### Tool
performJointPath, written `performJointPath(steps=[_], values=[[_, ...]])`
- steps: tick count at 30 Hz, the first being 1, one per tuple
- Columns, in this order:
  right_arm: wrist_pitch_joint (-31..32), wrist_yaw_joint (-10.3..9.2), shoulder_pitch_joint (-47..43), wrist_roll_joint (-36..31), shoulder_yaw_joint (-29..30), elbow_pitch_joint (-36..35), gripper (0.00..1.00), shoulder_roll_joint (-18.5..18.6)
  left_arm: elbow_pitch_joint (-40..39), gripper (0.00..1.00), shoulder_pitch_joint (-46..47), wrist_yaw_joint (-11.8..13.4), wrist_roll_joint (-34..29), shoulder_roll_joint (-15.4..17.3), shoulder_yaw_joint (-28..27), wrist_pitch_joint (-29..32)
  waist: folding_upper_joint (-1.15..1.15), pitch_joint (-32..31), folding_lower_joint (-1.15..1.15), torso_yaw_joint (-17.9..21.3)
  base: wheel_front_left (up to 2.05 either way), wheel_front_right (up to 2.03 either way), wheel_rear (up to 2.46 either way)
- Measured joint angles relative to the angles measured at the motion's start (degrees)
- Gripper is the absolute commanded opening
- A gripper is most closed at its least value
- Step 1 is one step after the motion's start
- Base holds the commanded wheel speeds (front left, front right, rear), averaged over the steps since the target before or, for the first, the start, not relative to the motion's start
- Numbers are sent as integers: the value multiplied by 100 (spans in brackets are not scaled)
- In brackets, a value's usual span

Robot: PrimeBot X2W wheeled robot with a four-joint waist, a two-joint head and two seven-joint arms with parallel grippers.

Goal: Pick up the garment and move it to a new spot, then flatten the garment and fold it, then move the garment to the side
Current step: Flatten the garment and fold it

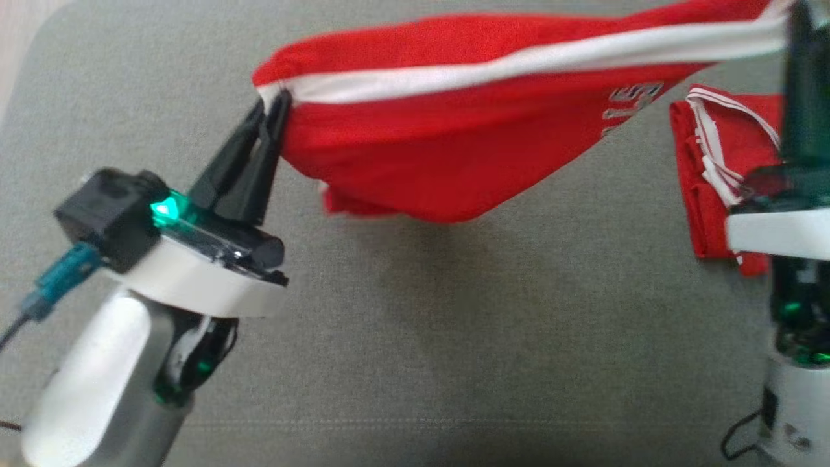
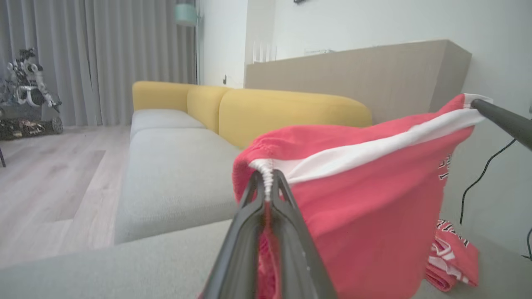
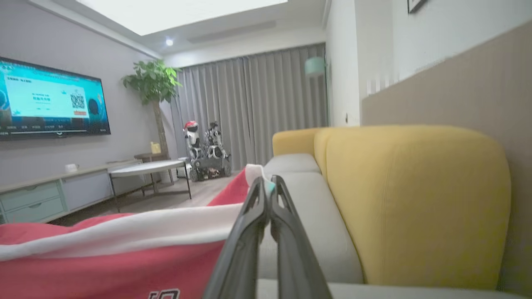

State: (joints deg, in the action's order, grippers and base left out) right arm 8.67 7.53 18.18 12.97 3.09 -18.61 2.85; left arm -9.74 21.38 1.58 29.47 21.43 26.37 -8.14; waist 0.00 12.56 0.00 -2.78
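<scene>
Each arm ends in a gripper with two long, tapering, matt black fingers. Behind the left gripper (image 1: 275, 98), the fingers (image 1: 225, 175) join a glossy black base (image 1: 249, 250) seated on a thick white left ring (image 1: 194, 283). A square black camera box (image 1: 107, 217) is fixed to the side of this ring, with a bright green light (image 1: 167, 209) beside it. A teal plug (image 1: 61, 277) feeds a thin black cable (image 1: 9, 335). The left forearm (image 1: 91, 395) is a smooth white and grey shell; its joint (image 1: 194, 371) is black with a green glow. The right gripper (image 3: 266, 185) carries a matching white right ring (image 1: 778, 235) and green lamps (image 1: 794, 311) above a pale grey right forearm (image 1: 801, 415).
</scene>
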Motion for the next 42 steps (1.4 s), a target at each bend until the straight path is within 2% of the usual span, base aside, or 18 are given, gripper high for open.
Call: performJointPath(steps=[4, 9, 17, 21, 24, 28, 29, 30, 34, 38, 42], values=[[129, 0, 0, -37, 201, -664, 0, -1, -555, 0, 13, 102, -11, 181, -225, 159, 0, -97, 0, 63, 0, 0, 0], [252, 0, -1, -37, 315, -1001, 0, -2, -967, 0, 13, 156, 44, 348, -331, 408, 0, -182, 0, 125, 0, 0, 0], [353, 0, -9, 99, 333, -904, 0, -2, -1016, 0, 13, 204, 56, 375, -323, 509, 0, -169, 0, 177, 0, 0, 0], [364, 0, 149, 211, 255, -514, 0, -3, -766, 0, 170, 189, 90, 367, -321, 500, 0, -52, 0, 184, 0, 0, 0], [360, 0, 782, 377, 207, 21, 0, -3, -345, 0, 718, 43, 131, 320, -331, 466, 0, 114, 0, 191, 0, 0, 0], [281, 0, 2181, 479, 56, 929, 0, 12, 525, 0, 1944, -234, 169, 103, -372, 324, 0, 427, 0, 185, 0, 0, 0], [196, 0, 2596, 488, 0, 1210, 0, 20, 829, 0, 2324, -326, 170, 29, -392, 224, 0, 525, 0, 182, 0, 0, 0], [23, 0, 3352, 510, -99, 1792, 0, 38, 1439, 0, 3025, -448, 162, -123, -463, 31, 0, 703, -1, 173, 0, 0, 0], [-598, 0, 4629, 732, -230, 3038, 0, 68, 2682, 0, 4192, -621, 108, -391, -500, -379, 0, 1022, -1, 153, 0, 0, 0], [-1326, 0, 5493, 854, -558, 4339, 0, 98, 3838, 0, 4949, -739, 22, -712, -520, -610, 0, 1216, -2, 131, 0, 0, 0], [-1662, 0, 5885, 1125, -1124, 5767, 0, 112, 4953, 0, 5165, -840, 3, -948, -483, -659, 0, 1267, 0, 138, 0, 0, 0]])
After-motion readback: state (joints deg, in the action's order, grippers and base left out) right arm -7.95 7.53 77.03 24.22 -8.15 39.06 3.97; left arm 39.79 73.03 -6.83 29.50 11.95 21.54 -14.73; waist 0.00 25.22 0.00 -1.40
